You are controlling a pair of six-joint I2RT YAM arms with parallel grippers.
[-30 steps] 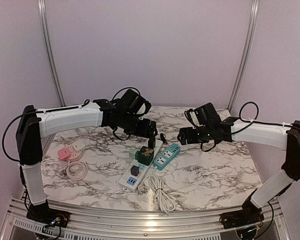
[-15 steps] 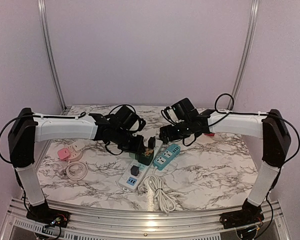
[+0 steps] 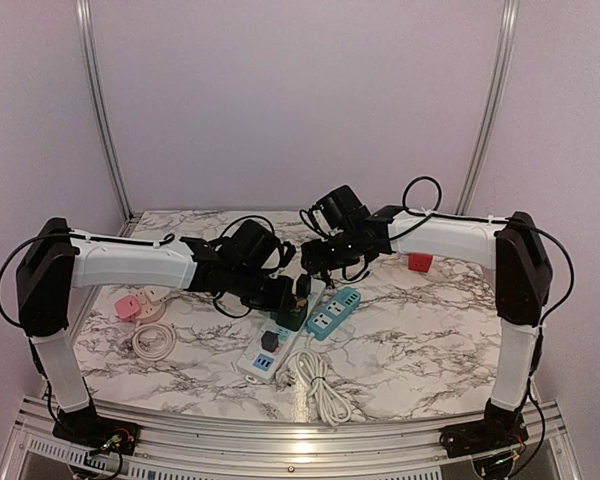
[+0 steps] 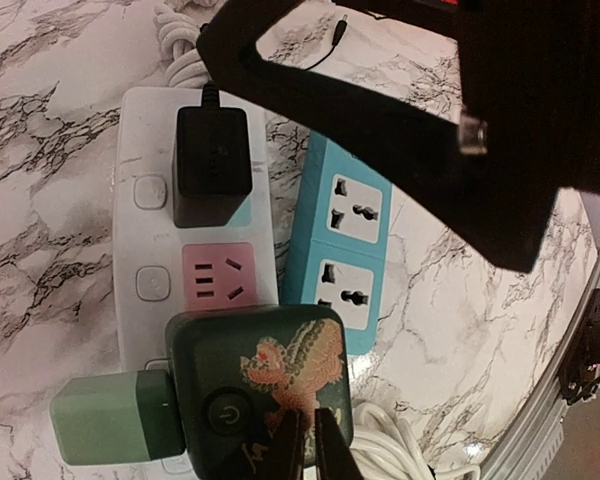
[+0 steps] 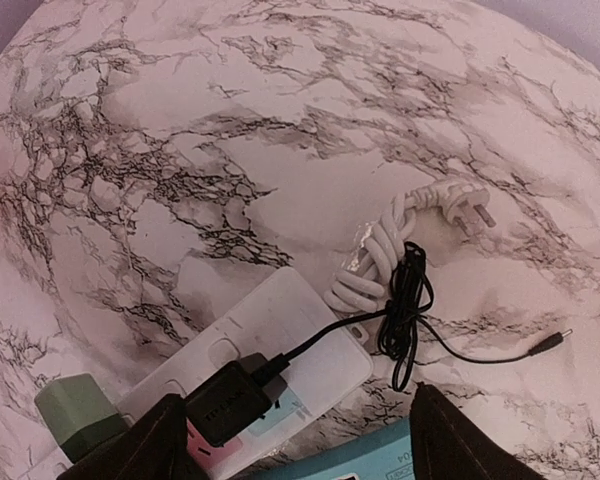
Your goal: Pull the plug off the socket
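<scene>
Glossy dark-green cube plug with a dragon print (image 4: 260,385) | seated in the flat white plastic power strip (image 4: 145,200), beside a teal strip (image 4: 345,250) | left gripper (image 4: 307,450) fingers nearly together, tips at the plug's edge, gripping nothing visible | right gripper (image 5: 315,440) spread wide, empty, over the veined marble tabletop (image 5: 180,150)

Plug (image 4: 212,165) on long power strip (image 4: 145,245), short strip (image 4: 345,245) just right, coiled cord (image 3: 320,385) in front.
</scene>
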